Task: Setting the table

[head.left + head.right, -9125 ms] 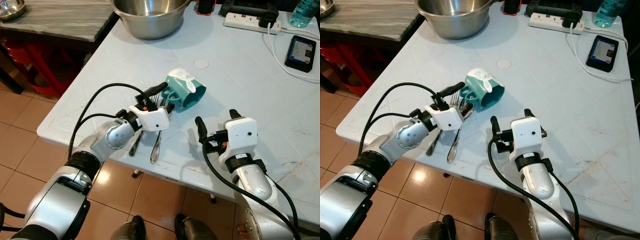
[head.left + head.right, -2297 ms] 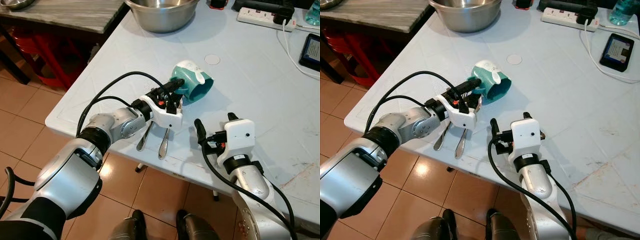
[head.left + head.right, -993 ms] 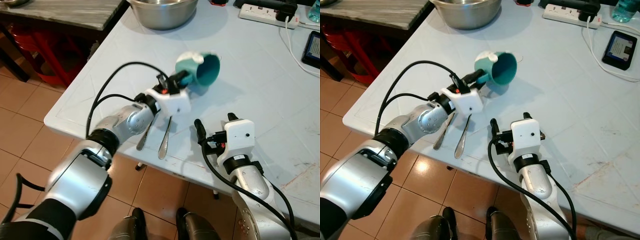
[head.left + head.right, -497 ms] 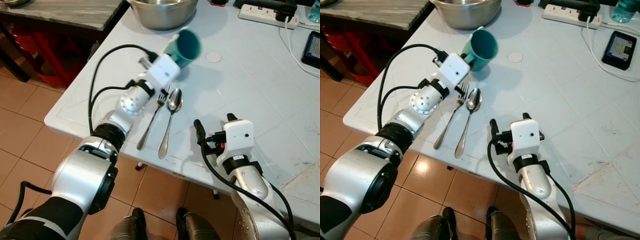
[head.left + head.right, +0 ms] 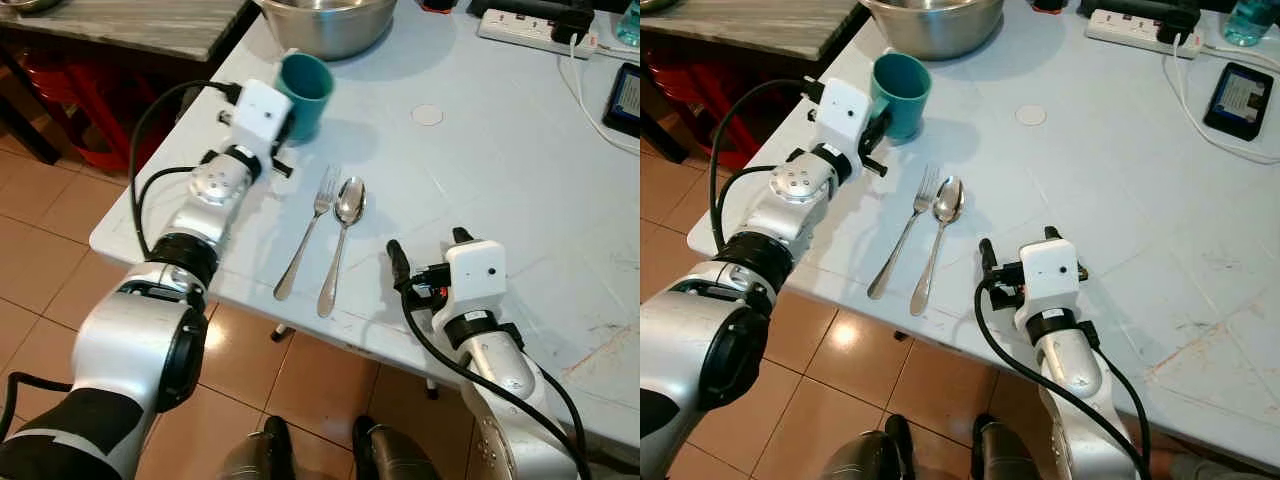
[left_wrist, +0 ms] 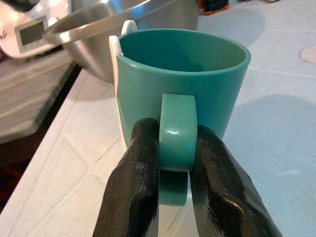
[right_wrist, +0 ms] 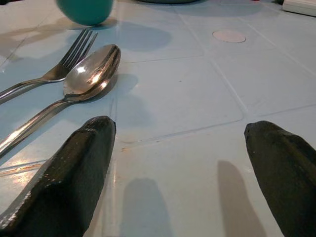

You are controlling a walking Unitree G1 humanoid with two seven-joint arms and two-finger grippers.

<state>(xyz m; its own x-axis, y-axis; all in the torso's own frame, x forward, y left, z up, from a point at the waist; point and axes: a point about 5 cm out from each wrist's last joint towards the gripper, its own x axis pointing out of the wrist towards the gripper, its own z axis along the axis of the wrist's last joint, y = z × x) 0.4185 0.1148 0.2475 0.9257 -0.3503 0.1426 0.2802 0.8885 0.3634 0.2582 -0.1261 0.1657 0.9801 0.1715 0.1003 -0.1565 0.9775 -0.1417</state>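
Left tool (image 6: 175, 163) clamps teal mug (image 6: 182, 81) handle — mug upright; right tool (image 7: 182, 173) spread.

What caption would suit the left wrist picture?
Left pincer pinching the handle of an upright teal mug beside a steel bowl.

Teal ceramic mug (image 5: 304, 92) upright on the pale blue counter (image 5: 480, 170), near its left edge, just in front of the large steel mixing bowl (image 5: 328, 22). Left gripper (image 6: 174, 185) clamped on the mug's handle from the left-front side.

Steel fork (image 5: 305, 231) and steel spoon (image 5: 340, 236) side by side on the counter, fork left of spoon, heads away from the robot, handles toward the front edge. Both in front and to the right of the mug.

Right gripper (image 7: 180, 163) with fingers spread, resting near the front edge, right of the spoon.

Small white round disc (image 5: 427, 115) behind the cutlery, right of the mug. White power strip (image 5: 522, 27) and black phone (image 5: 622, 100) at the far right.
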